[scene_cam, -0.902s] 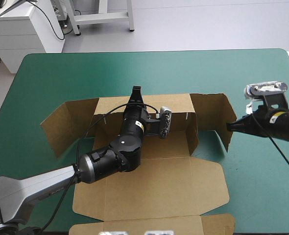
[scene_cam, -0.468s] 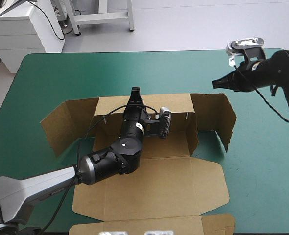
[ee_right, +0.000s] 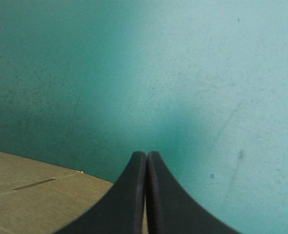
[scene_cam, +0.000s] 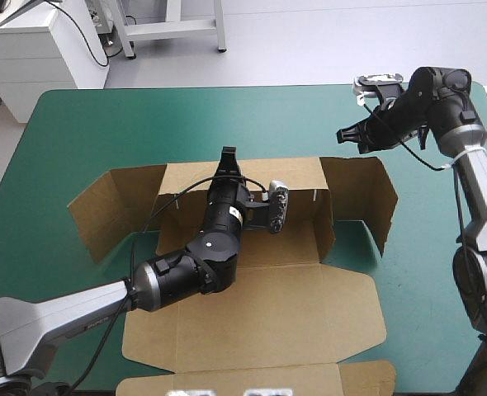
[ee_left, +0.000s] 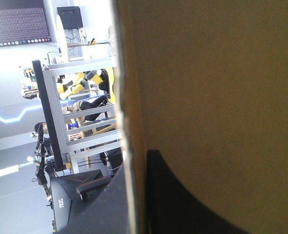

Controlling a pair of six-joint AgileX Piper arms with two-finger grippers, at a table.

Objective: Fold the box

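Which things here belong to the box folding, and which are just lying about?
In the job: box; left hand, shut on its far wall; right hand, shut, clear of the box.
Lying about: nothing loose seen; only the teal-green cover.

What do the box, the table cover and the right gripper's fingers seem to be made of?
Box: brown board, matte, probably cardboard; cut edges, creases and slits show. Table cover: teal-green, smooth and dull, with faint scuffs; perhaps a rubber or vinyl mat, unclear. Right gripper: black fingers, smooth with slight sheen; plastic or rubber, I cannot tell.
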